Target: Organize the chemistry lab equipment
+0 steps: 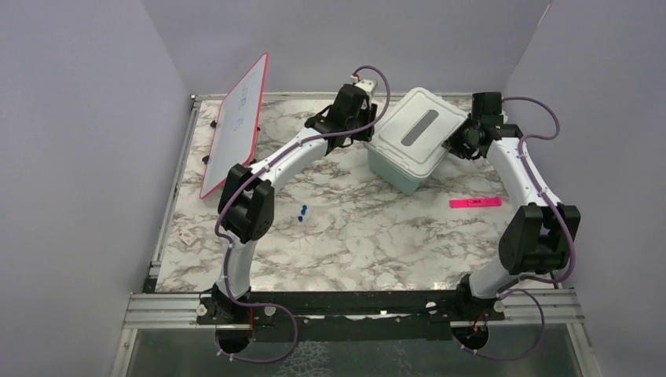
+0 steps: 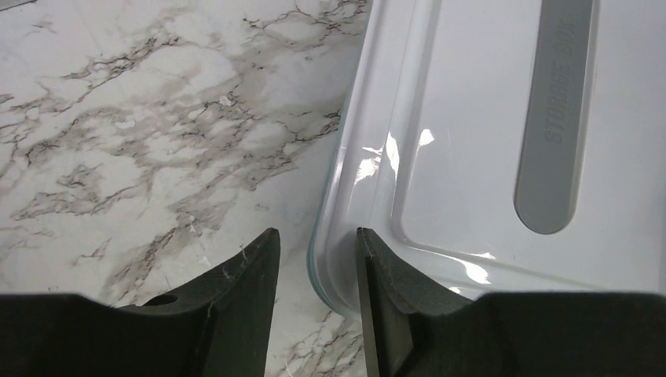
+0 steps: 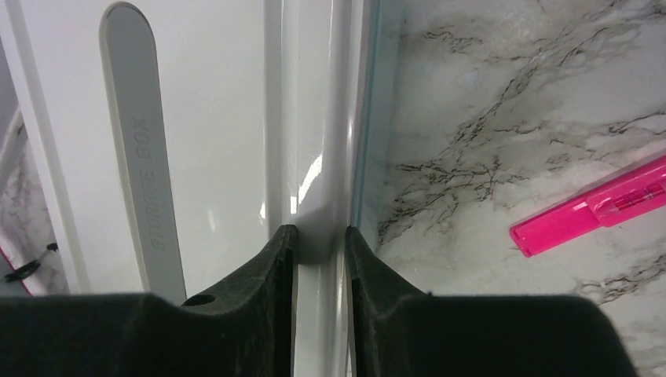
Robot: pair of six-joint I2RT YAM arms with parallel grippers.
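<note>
The left gripper (image 2: 314, 243) is reaching over the left side of the pale teal tub (image 1: 397, 174) at the back of the marble table (image 1: 377, 243). Its jaws are standing partly closed astride the edge of the white lid (image 2: 471, 118). One finger (image 2: 377, 267) is lying over the lid's top, and the other (image 2: 263, 267) is hanging outside the rim with a sliver of marble showing between them. Whether it is really pinching the rim I cannot tell. The right gripper (image 3: 322, 236) is meeting the tub from the opposite side, and here the lid's rim is filling the whole gap between the two fingers, so this claw is pinching the lid. A grey strip (image 2: 554, 118) lettered STORAGE BOX is running down the middle of the lid. The blue-capped tubes (image 1: 302, 214) are lying loose on the marble nearer the arm bases, just right of the left arm's elbow and well apart from both claws. The thin pink stick (image 1: 475, 203) is lying flat on the right part of the table, between the tub and the right arm's elbow. In the right wrist view it is showing off to the right of the fingers, not touching them. The pink-edged whiteboard (image 1: 239, 129) is leaning tilted along the table's left side.
</note>
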